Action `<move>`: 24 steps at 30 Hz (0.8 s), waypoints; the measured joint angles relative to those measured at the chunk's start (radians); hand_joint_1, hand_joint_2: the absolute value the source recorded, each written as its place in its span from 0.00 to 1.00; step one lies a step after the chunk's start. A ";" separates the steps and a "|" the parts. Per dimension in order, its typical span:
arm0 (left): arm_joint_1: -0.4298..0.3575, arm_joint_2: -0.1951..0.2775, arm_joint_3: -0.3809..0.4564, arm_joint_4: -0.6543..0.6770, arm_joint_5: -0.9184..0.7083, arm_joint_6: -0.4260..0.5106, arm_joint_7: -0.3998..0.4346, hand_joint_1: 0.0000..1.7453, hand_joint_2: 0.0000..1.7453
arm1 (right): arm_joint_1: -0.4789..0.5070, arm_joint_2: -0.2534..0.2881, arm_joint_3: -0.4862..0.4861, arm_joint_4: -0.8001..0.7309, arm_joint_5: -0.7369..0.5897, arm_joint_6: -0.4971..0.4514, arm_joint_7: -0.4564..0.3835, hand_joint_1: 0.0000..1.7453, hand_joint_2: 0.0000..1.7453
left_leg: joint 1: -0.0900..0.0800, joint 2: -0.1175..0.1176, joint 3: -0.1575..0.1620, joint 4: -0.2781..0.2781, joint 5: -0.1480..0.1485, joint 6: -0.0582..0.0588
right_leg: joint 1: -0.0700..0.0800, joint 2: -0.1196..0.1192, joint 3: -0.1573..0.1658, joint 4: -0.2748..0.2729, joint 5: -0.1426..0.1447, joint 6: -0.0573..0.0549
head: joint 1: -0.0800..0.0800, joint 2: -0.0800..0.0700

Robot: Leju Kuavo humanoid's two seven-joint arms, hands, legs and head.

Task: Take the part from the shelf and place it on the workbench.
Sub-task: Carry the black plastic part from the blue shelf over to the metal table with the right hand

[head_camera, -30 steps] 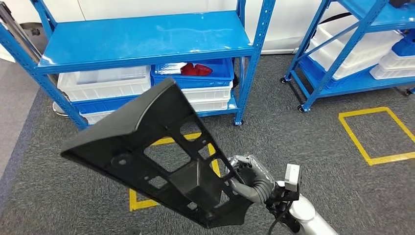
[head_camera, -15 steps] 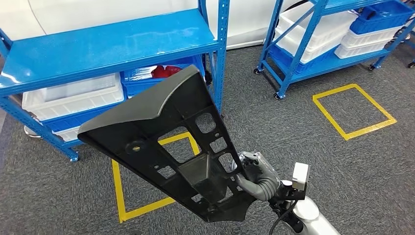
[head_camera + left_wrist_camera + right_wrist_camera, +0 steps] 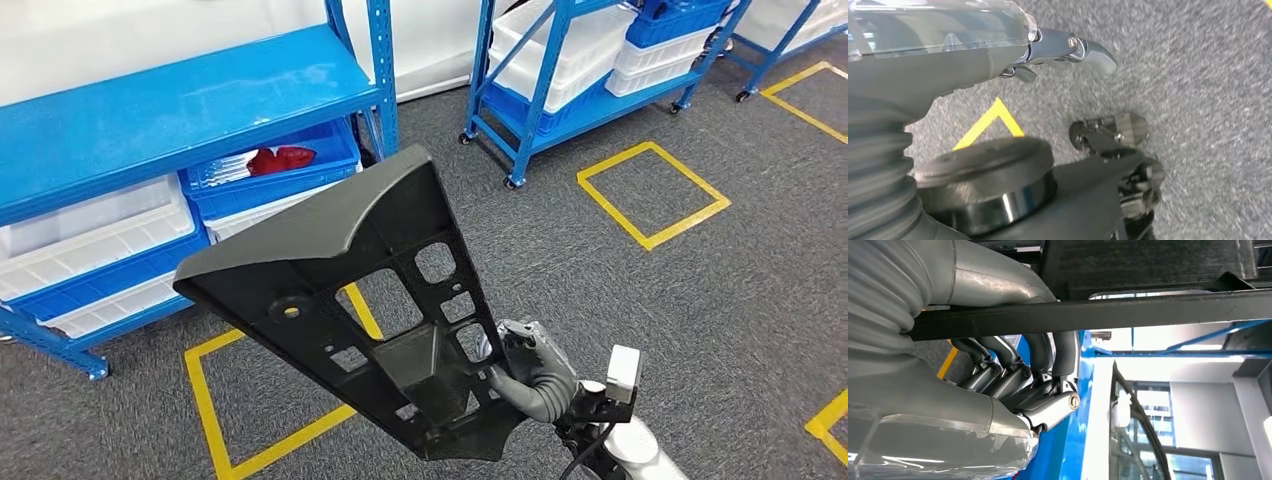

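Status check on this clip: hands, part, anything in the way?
Right hand grips black part, held above the floor. Left hand holds nothing, hanging over carpet. Blue shelf close beside the part; no workbench in sight.

We find the right hand (image 3: pixel 522 362) partly hidden behind the black part (image 3: pixel 350 300) it grips. The left hand (image 3: pixel 1068 47) is cut off by the picture's edge; it is open and empty. The red items (image 3: pixel 280 158) in the blue bin (image 3: pixel 330 150) are too small to identify.
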 joint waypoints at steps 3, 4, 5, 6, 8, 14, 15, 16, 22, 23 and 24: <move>0.003 0.000 0.000 0.000 0.000 0.002 0.001 0.00 1.00 | 0.004 0.010 -0.011 -0.003 -0.001 0.001 -0.001 1.00 1.00 | 0.003 0.036 0.002 -0.016 0.011 0.009 | 0.000 -0.073 -0.058 0.122 -0.074 0.010 | 0.000 0.000; 0.006 0.001 0.000 0.000 0.000 0.003 0.002 0.00 1.00 | 0.006 0.013 -0.014 -0.003 -0.002 0.002 -0.002 1.00 1.00 | 0.002 0.049 0.001 -0.016 0.011 0.010 | -0.004 -0.086 -0.088 0.188 -0.104 0.014 | 0.000 0.000; 0.009 0.001 0.000 0.000 0.000 0.005 0.004 0.00 1.00 | 0.008 0.016 -0.017 -0.003 -0.002 0.002 -0.003 1.00 1.00 | 0.002 0.062 -0.001 -0.015 0.010 0.009 | -0.008 -0.093 -0.112 0.241 -0.121 0.019 | 0.000 0.000; 0.010 0.001 0.000 0.000 0.000 0.007 0.005 0.00 1.00 | 0.011 0.017 -0.019 -0.003 -0.003 0.004 -0.003 1.00 1.00 | 0.002 0.076 -0.001 -0.014 0.009 0.008 | -0.013 -0.098 -0.121 0.262 -0.120 0.023 | 0.000 0.000; 0.008 0.001 0.000 0.000 0.000 0.012 0.005 0.00 1.00 | 0.013 0.018 -0.022 -0.003 -0.003 0.010 -0.005 1.00 1.00 | 0.004 0.099 -0.002 -0.009 0.005 0.003 | -0.019 -0.116 -0.077 0.184 -0.067 0.030 | 0.000 0.000; -0.002 0.008 0.000 0.000 0.004 0.022 0.005 0.00 1.00 | 0.008 0.019 -0.029 -0.003 -0.007 0.020 -0.010 1.00 1.00 | -0.004 0.150 0.000 0.007 -0.011 -0.031 | -0.007 -0.163 0.011 -0.001 -0.012 0.002 | 0.000 0.000; -0.004 0.009 0.000 0.000 0.004 0.022 0.005 0.00 1.00 | 0.008 0.019 -0.030 -0.003 -0.007 0.020 -0.011 1.00 1.00 | -0.001 0.145 -0.001 0.013 -0.017 -0.037 | -0.008 -0.152 0.009 -0.002 -0.010 -0.005 | 0.000 0.000; -0.006 0.010 0.000 0.000 0.005 0.023 0.005 0.00 1.00 | 0.007 0.018 -0.030 -0.003 -0.008 0.020 -0.012 1.00 1.00 | 0.001 0.129 -0.008 0.033 -0.034 -0.043 | -0.009 -0.142 0.008 -0.003 -0.007 -0.011 | 0.000 0.000; 0.001 0.014 0.001 0.000 0.006 0.023 0.004 0.00 1.00 | 0.004 0.016 -0.030 0.002 -0.010 0.025 -0.013 1.00 1.00 | 0.004 0.053 -0.127 0.297 -0.142 -0.046 | -0.001 -0.070 0.000 -0.001 0.001 -0.030 | 0.000 0.000; 0.001 0.015 0.001 0.000 0.007 0.023 0.004 0.00 1.00 | 0.004 0.016 -0.030 0.004 -0.010 0.026 -0.013 1.00 1.00 | 0.003 0.047 -0.108 0.253 -0.109 -0.041 | 0.001 -0.056 0.001 0.000 0.001 -0.030 | 0.000 0.000; 0.000 0.017 0.001 0.000 0.007 0.024 0.004 0.00 1.00 | 0.004 0.016 -0.029 0.005 -0.011 0.026 -0.013 1.00 1.00 | 0.002 0.030 -0.077 0.185 -0.071 -0.034 | 0.001 -0.043 0.001 0.001 0.001 -0.030 | 0.000 0.000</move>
